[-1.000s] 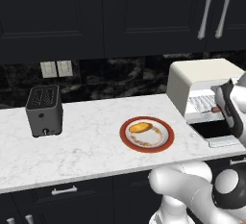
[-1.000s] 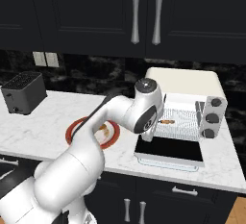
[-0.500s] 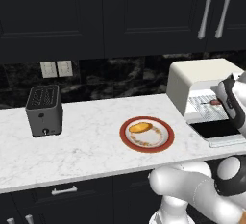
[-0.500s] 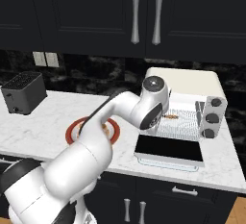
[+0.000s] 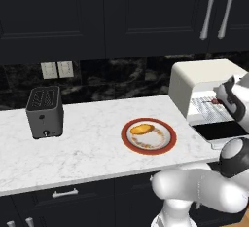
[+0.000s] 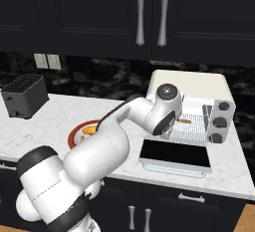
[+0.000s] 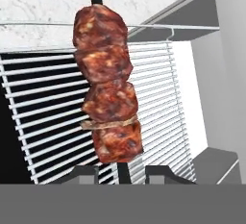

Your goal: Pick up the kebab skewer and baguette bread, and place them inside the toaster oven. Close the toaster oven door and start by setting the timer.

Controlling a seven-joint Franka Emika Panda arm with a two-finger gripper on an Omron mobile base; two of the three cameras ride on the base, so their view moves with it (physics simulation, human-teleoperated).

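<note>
The arm (image 6: 99, 151) consists of glossy white, rounded link housings of bulbous, tapering form. Joints are marked by dark grey to black bands and caps: a wide black collar sits near the base link (image 6: 47, 196), and a round dark grey cap with a lighter rim closes the upper joint (image 6: 168, 92). In the left base view, a large white link (image 5: 199, 194) carries a dark spherical joint cap (image 5: 234, 157), and a white housing edged in black stands above it. The end effector (image 7: 116, 172) ends in two small dark grey fingertips (image 7: 79, 174) of blocky, flat-topped shape.
</note>
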